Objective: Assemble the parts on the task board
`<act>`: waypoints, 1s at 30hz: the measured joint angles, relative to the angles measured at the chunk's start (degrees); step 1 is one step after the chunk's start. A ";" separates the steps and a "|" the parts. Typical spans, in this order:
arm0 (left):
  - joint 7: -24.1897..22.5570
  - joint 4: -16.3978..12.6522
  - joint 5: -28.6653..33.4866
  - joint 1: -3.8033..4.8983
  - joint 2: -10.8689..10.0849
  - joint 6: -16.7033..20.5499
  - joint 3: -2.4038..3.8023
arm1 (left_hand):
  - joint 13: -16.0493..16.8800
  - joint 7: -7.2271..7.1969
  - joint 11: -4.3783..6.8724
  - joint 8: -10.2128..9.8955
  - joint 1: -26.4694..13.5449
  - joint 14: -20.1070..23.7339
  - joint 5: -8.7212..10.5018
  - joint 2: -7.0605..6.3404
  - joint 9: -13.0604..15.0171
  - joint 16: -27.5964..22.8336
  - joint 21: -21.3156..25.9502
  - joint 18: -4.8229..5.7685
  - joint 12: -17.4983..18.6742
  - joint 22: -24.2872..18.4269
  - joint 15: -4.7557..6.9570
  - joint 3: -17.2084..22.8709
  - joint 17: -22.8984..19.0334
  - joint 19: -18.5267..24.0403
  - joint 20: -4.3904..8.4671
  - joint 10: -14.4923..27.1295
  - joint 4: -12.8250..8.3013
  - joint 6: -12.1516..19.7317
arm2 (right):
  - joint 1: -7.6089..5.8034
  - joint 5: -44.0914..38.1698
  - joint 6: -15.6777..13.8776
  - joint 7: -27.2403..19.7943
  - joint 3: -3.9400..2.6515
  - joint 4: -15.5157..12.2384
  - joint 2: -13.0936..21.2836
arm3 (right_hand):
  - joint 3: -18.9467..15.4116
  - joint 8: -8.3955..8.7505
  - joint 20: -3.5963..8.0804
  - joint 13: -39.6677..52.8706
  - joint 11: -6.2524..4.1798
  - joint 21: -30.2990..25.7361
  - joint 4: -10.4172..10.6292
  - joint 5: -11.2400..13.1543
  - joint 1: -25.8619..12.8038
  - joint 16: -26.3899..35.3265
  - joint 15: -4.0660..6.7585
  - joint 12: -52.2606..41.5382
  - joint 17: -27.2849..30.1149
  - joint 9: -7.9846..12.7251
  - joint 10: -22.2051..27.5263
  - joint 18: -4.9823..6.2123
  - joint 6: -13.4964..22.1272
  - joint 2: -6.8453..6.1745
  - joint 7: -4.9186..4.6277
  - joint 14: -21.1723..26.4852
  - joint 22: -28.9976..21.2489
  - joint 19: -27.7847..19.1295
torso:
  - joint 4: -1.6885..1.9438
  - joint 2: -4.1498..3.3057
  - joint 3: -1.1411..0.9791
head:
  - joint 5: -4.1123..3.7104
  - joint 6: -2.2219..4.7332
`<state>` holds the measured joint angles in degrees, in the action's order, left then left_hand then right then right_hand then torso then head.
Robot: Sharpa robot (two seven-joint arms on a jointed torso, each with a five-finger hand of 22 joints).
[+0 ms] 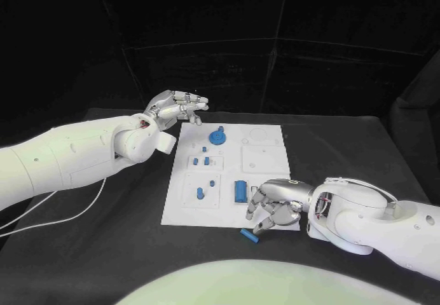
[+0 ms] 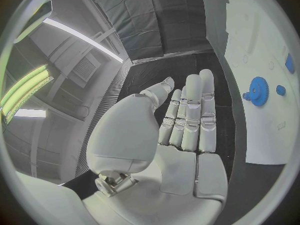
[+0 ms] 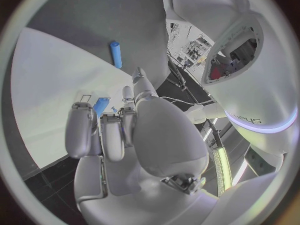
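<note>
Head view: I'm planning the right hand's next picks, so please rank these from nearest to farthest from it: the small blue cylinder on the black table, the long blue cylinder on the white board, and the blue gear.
From the right hand:
1. Small blue cylinder, on the black table just off the board's near edge, at its fingertips.
2. Long blue cylinder, on the white task board, beside the hand.
3. Blue gear, at the board's far end, near the left hand.

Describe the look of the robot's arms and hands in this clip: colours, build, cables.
Both arms are glossy white, rounded shells. The left hand and right hand are silver metal with segmented fingers and smooth domed backs. Thin white cables trail from the left arm across the black table; white wires loop at the right wrist.
</note>
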<state>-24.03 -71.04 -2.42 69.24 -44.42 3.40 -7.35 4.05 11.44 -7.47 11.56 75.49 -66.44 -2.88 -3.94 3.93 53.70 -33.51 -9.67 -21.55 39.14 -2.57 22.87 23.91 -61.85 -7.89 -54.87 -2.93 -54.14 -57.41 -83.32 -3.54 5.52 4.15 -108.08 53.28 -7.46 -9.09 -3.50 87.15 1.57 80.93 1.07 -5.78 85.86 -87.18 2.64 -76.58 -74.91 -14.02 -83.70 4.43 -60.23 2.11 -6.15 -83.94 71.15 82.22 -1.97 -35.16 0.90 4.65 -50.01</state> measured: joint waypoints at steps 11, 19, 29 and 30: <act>0.00 0.12 0.00 -0.21 0.24 -0.12 -0.05 | 0.00 0.00 0.00 0.00 0.00 0.00 0.00 0.00 0.00 0.00 0.00 0.00 0.00 0.01 0.00 0.00 0.01 0.00 0.00 0.00 0.00 0.00 | 0.01 -5.63 2.25 0.39 0.02 0.59 -1.35 | -1.76 1.15 0.00 -0.13 -0.34 0.00 0.50 1.64 -3.12 0.00 0.02 -0.30 0.00 0.87 -0.34 0.00 -1.27 0.02 0.10 -0.01 0.16 0.00 | -0.03 -0.01 -0.10 | -0.20 0.00; 0.00 0.25 0.00 -0.45 0.32 -0.17 -0.08 | 0.00 0.00 0.00 0.00 0.00 0.00 0.00 0.00 0.00 0.00 0.00 0.00 0.01 0.01 0.00 0.00 0.01 0.00 0.00 0.00 0.00 0.00 | 0.01 -9.23 2.52 1.31 1.27 1.24 -2.37 | -2.36 1.49 0.00 -0.64 -0.35 0.00 0.78 1.92 -4.08 0.00 0.03 -0.29 0.00 1.09 -0.34 0.00 -1.57 0.09 0.20 -0.01 0.16 0.00 | -0.04 -0.04 -0.12 | -0.20 0.00; 0.00 0.55 0.00 -0.75 0.50 -0.26 -0.10 | 0.00 0.00 0.00 0.00 0.00 0.00 0.00 0.00 0.00 0.00 0.00 0.00 0.01 0.02 0.00 0.00 0.01 0.00 0.00 0.00 0.00 0.00 | 0.07 -11.25 3.04 2.18 3.63 2.12 -3.51 | -3.63 1.79 0.01 -1.00 -0.34 0.00 0.94 2.65 -4.99 0.00 0.03 -0.30 0.01 1.30 -0.34 0.00 -2.54 0.42 0.46 -0.01 0.20 0.00 | 0.01 0.02 -0.08 | -0.05 -0.01; 0.00 0.61 0.00 -0.77 0.53 -0.27 -0.10 | 0.00 0.00 0.00 0.00 0.00 0.00 0.00 0.00 0.00 0.00 0.00 0.00 0.02 0.01 0.00 0.00 0.01 0.00 0.00 0.00 0.00 0.00 | 0.07 -11.35 3.09 2.25 3.69 2.20 -3.59 | -3.63 1.79 0.01 -1.00 -0.34 0.00 0.94 2.65 -5.05 0.00 0.03 -0.30 0.01 1.30 -0.34 0.00 -2.55 0.48 0.46 -0.01 0.20 0.00 | 0.00 0.04 -0.08 | -0.05 0.00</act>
<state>-24.03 -70.43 -2.42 68.47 -43.89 3.13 -7.45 4.05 11.44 -7.48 11.56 75.49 -66.44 -2.88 -3.94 3.93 53.70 -33.52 -9.67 -21.54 39.16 -2.57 22.87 23.92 -61.85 -7.89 -54.87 -2.93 -54.14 -57.34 -94.66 -0.44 7.77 7.83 -105.88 49.69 -11.09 -7.30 -3.49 86.15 1.23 80.93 2.02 -3.14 80.81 -87.19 2.67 -76.89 -74.90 -12.72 -84.04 4.43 -62.78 2.59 -5.69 -83.95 71.35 82.22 -1.97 -35.11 0.82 4.59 -50.01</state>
